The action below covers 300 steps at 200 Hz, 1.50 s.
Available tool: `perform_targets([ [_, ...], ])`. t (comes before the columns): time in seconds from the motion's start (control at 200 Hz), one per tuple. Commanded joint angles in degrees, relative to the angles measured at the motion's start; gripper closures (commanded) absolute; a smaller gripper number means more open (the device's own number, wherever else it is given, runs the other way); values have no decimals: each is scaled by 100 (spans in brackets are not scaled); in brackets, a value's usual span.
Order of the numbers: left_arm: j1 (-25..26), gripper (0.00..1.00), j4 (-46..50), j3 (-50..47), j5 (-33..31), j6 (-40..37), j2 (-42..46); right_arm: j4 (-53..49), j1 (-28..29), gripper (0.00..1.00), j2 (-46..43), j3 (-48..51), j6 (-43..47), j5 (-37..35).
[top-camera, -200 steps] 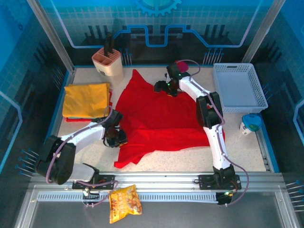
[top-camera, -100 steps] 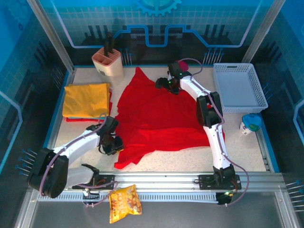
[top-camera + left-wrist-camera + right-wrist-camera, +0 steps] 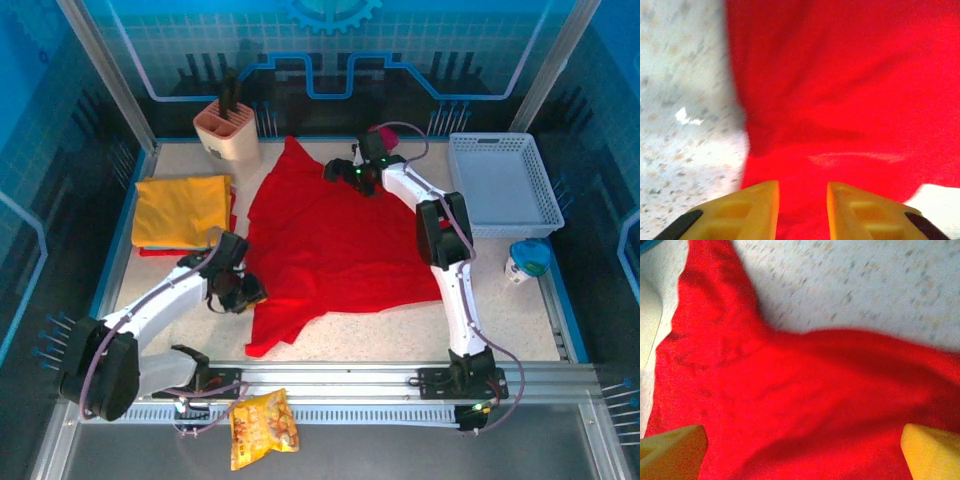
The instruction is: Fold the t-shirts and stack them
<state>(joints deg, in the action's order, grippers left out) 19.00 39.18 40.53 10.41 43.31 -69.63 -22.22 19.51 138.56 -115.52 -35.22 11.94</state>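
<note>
A bright red t-shirt [image 3: 330,245] lies spread, rumpled, across the middle of the table. A mustard yellow t-shirt [image 3: 182,208] rests folded at the left, with a strip of red cloth [image 3: 160,250] showing under it. My left gripper [image 3: 240,292] sits at the red shirt's left edge. In the left wrist view its gripper [image 3: 802,207] has yellow fingers [image 3: 747,210] a little apart over red cloth, gripping nothing. My right gripper [image 3: 345,172] hovers at the shirt's far edge. The right wrist view shows this gripper [image 3: 802,455] with fingers [image 3: 670,450] spread wide above the red cloth.
A peach utensil holder [image 3: 227,130] stands at the back left. A white lattice basket [image 3: 503,183] is at the right, with a small blue-and-white cup [image 3: 527,260] in front of it. A yellow-orange snack bag [image 3: 263,427] lies on the near rail.
The left jaws have parted at the shirt's left edge, after the arm shifted a little. The right jaws widened and that gripper drifted towards the far edge.
</note>
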Motion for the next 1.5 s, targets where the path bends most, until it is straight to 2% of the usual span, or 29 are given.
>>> perform_targets([
  [0.0, -116, 58, 22, 940, -61, -467, -373, 276, 217, 0, -1147, 256, 434, 100],
  [0.14, -116, 52, -416, 1933, -2, -776, -1258, -168, 256, 0, -2014, 1012, 599, -253],
  [0.25, -111, 52, -678, 2637, 254, -867, -2186, -627, 173, 0, -2630, 1712, 631, -509],
  [0.43, -55, 53, -1193, 3079, 318, -969, -3292, -981, -111, 0, -3312, 2840, 778, -918],
  [0.625, -46, 54, -1289, 3104, 169, -1136, -3781, -1416, -318, 34, -3398, 3243, 978, -2515],
  [0.8, -55, 55, -1290, 3016, 89, -1176, -3813, -1519, -530, 43, -2930, 3034, 1124, -3362],
  [1.151, -54, 56, -1337, 2772, 100, -1121, -3540, -1898, -718, 51, -1634, 1892, 1219, -3729],
  [1.261, -47, 56, -1378, 2748, 120, -1086, -3589, -1919, -766, 61, -1517, 1823, 1235, -3835],
  [1.361, -52, 56, -1370, 2732, 103, -1109, -3630, -1927, -804, 77, -1524, 1811, 1291, -3961],
  [1.411, -55, 56, -1344, 2741, 83, -1135, -3646, -1902, -830, 88, -1566, 1822, 1323, -3989],
  [1.496, -53, 56, -1318, 2722, 74, -1155, -3676, -1887, -878, 96, -1635, 1759, 1379, -4055],
])
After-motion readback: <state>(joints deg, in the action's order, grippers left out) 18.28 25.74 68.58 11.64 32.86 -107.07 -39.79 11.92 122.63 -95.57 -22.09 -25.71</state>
